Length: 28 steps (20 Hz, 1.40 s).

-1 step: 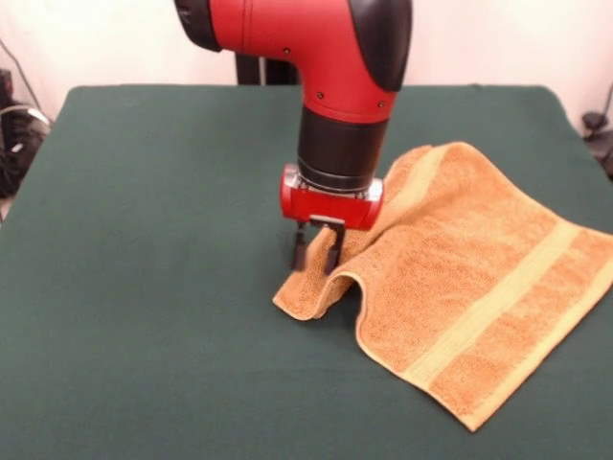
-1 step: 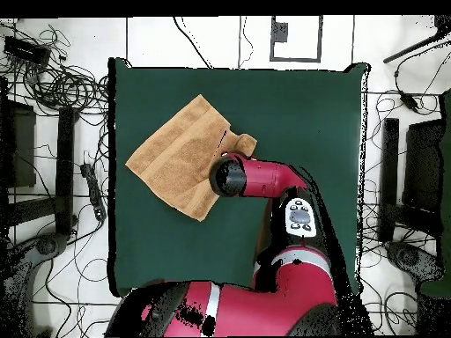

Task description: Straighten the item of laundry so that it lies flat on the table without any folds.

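The item of laundry (image 1: pixel 469 278), an orange-tan towel with lighter bands, lies on the right half of the green table (image 1: pixel 144 240). Its left corner is bunched and folded over, and the cloth there rises off the table. My gripper (image 1: pixel 316 253) points straight down at that corner, its fingers (image 1: pixel 332 255) well apart at the raised fold. In the overhead view the towel (image 2: pixel 176 158) sits near the table's (image 2: pixel 291 114) upper left, with a small folded flap at its right corner. The arm's wrist (image 2: pixel 229 176) hides the gripper there.
Cables and equipment lie on the floor around the table in the overhead view. The towel's right corner in the front view reaches the table's right edge (image 1: pixel 603 240).
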Tool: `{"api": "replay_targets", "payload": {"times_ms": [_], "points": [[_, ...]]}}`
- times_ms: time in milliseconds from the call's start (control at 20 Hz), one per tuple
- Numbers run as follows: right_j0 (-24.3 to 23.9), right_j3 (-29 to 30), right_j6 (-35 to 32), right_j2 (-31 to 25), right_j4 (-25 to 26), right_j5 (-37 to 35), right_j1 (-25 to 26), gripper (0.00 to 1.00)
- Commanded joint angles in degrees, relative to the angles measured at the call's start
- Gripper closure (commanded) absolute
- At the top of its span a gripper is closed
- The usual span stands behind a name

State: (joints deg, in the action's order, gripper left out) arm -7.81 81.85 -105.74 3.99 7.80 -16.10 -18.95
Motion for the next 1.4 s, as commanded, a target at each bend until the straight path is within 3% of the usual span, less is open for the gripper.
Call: {"api": "replay_targets", "payload": {"times_ms": [50, 400, 950, 1400], "points": [[-0.36, -2.26, -3.68, -4.0, 2.33, 3.1, 6.57, 1.0], [-0.04, -3.03, -2.73, -3.7, 3.15, 2.57, 6.73, 1.0], [-0.93, 3.61, -1.39, -0.7, 6.64, -0.78, -0.7, 1.0], [-1.61, 4.43, -1.0, -0.96, 9.87, -2.07, -2.6, 1.0]]}}
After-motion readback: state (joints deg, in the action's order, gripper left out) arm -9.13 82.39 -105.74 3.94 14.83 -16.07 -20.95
